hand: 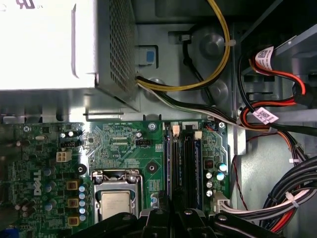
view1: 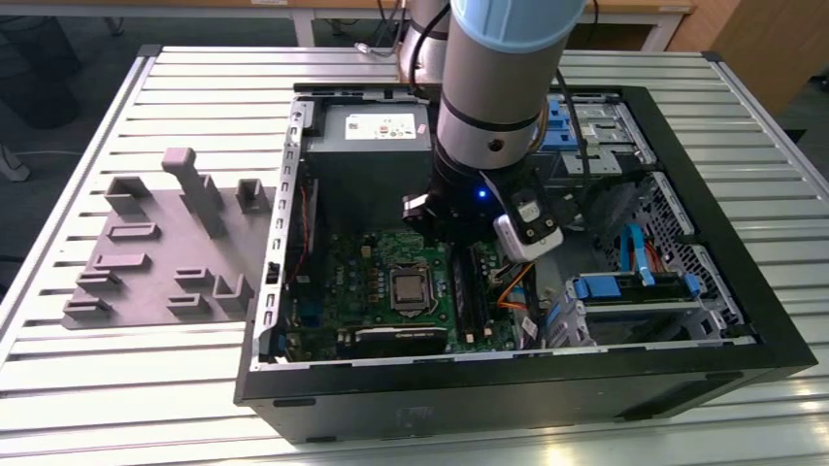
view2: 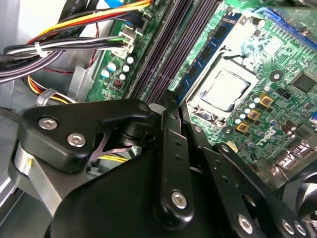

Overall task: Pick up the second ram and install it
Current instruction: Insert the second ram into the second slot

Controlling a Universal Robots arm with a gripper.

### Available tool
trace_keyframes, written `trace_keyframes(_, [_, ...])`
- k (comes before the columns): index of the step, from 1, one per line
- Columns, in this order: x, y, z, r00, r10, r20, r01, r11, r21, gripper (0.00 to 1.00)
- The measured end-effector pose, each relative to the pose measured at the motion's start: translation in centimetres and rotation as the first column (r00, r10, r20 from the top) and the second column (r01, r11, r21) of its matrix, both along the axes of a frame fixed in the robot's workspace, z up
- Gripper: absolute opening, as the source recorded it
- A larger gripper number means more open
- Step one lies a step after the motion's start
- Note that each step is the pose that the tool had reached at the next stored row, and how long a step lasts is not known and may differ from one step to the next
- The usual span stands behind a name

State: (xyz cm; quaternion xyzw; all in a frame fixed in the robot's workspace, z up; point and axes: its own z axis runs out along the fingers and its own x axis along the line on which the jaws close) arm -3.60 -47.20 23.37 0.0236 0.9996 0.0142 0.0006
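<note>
Black linkages of the hand (view2: 166,99) are seen closest in the second wrist view, its fingers drawn together to a narrow tip just above the slots (view2: 168,49). Ram is most likely pinched between them. A blue stick of ram with dark chips is made out at the slots, beside the socket.

Ram is judged light, stiff and fragile. It is best gripped by its long edges near the middle, clear of the chips and the contact edge, and kept upright over its slot.

Beside the slots the socket (view2: 225,91) is set on the motherboard (hand: 124,144), and cables (view2: 59,47) are bundled near. All is enclosed by the case (view1: 518,388). An empty-looking grey holder (view1: 155,262) is laid on the tabletop (view1: 130,388), towards the exterior view's left.
</note>
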Motion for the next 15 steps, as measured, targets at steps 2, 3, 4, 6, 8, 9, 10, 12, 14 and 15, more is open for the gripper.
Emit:
trace_keyframes(2, [0.0,-0.10,-0.09,1.0000,0.000,0.0000,0.000,1.0000,0.0009,0.14])
trace_keyframes(3, [0.1,-0.12,-0.18,1.0000,0.000,0.0001,0.000,1.0000,0.0019,0.14])
trace_keyframes(4, [0.1,-0.16,-0.28,1.0000,0.000,0.0001,0.000,1.0000,0.0023,0.14])
trace_keyframes(6, [0.1,-0.23,-0.50,1.0000,0.000,0.0000,0.000,1.0000,0.0026,0.14])
trace_keyframes(8, [0.1,-0.32,-0.73,1.0000,0.000,0.0000,0.000,1.0000,0.0027,0.14])
trace_keyframes(9, [0.1,-0.36,-0.83,1.0000,0.000,0.0000,0.000,1.0000,0.0028,0.14])
trace_keyframes(10, [0.1,-0.41,-0.93,1.0000,0.000,0.0000,0.000,1.0000,0.0029,0.14])
trace_keyframes(12, [0.1,-0.46,-1.12,1.0000,0.000,0.0000,0.000,1.0000,0.0031,0.14])
trace_keyframes(14, [0.1,-0.51,-1.23,1.0000,0.000,0.0000,0.000,1.0000,0.0030,0.14])
trace_keyframes(15, [0.1,-0.56,-1.26,1.0000,0.000,0.0000,0.000,1.0000,0.0030,0.14])
